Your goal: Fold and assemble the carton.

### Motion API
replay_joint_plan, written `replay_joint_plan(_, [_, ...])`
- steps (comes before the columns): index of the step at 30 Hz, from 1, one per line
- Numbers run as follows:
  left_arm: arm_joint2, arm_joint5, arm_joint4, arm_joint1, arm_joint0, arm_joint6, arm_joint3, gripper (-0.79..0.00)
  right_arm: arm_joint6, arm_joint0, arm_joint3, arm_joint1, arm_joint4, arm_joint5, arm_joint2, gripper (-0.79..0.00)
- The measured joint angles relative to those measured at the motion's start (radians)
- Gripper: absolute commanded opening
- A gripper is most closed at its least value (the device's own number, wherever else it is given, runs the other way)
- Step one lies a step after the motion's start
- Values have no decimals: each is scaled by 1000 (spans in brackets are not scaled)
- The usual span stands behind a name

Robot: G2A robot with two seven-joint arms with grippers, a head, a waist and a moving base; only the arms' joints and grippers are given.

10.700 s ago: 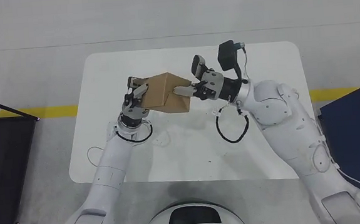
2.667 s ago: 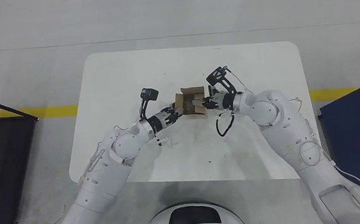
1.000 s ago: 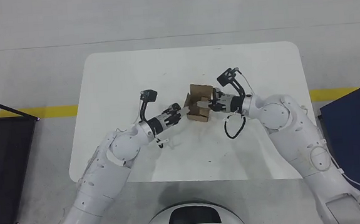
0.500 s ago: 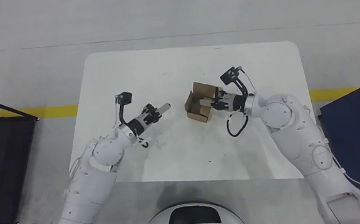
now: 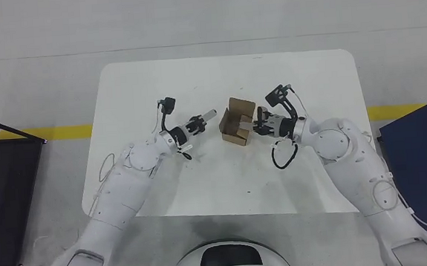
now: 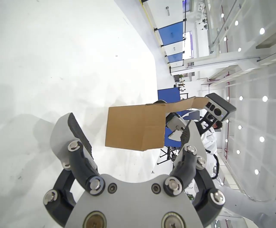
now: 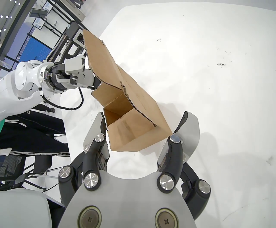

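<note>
We are holding the right end effector (image 7: 145, 117) spread wide and released, gripping nothing. Its two pads are straddling the nearest corner of the carton (image 7: 138, 101). Whether either pad is touching the cardboard, we cannot tell.

On the opposite side, we are keeping the left end effector (image 6: 130, 121) released as well. Its fingers are parted and pointing at the carton's closed side wall, near it but apart from it.

The carton is sitting upright around the middle of the table (image 5: 144, 100), slightly nearer the far edge than the near one. Its mouth is open upward, and one long flap (image 7: 99, 60) is standing tall on the side away from us.

We are judging the step in hand to be closing the top flaps. To do it well, we are planning for one end effector to steady the body low on its walls, pinching lightly so the thin cardboard is not buckling. The other should be pushing the tall flap down along its crease, not at its free tip. An unsupported carton would probably be sliding across the smooth table.
</note>
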Motion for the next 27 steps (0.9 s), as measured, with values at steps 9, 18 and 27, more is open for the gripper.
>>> replay_joint_plan(9, [56,8,74,-14,-55,-4,9,-43,-12,-24,-14,6,-3,-5,11,-219])
replay_joint_plan(18, [73,22,95,-18,-56,-9,-8,-169,-10,-11,3,5,2,-9,-8,-240])
replay_joint_plan(27, [112,66,191,-23,-85,-33,-22,-194,-7,11,20,2,11,-17,-32,-249])
